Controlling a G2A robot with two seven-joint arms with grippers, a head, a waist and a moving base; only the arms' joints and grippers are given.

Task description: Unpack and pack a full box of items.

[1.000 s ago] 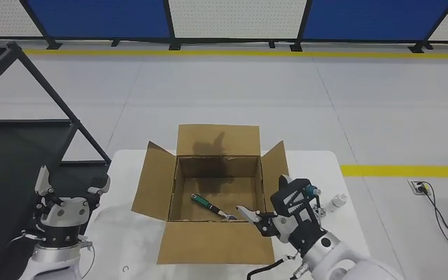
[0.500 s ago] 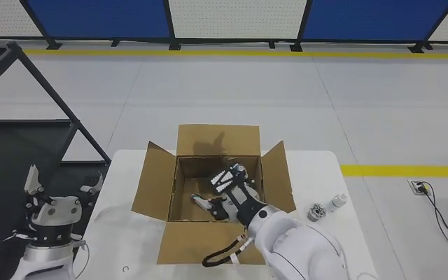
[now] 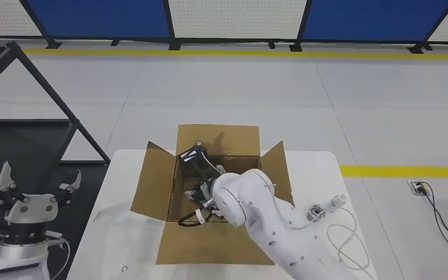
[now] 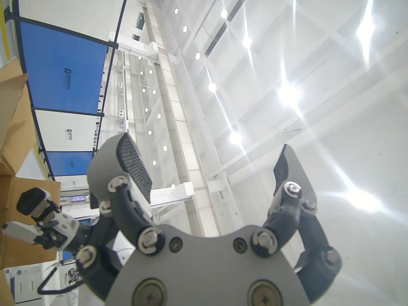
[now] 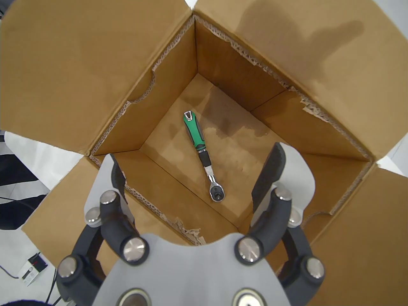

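Here a green-handled ratchet (image 5: 203, 156) lies in the box (image 5: 223, 65); left gripper (image 4: 206, 154) and right gripper (image 5: 194, 154) gape empty.

In the top view, most of the box (image 3: 159, 187) floor is being covered by the right arm (image 3: 245, 203) at frame centre. Two small items (image 3: 319, 210) on the surface (image 3: 126, 238), at centre right, are being shown too small to be identified.

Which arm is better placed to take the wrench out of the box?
Right. Its open end effector hangs over the box, with the wrench on the box floor beneath it. The left end effector is off beside the table, facing the ceiling.
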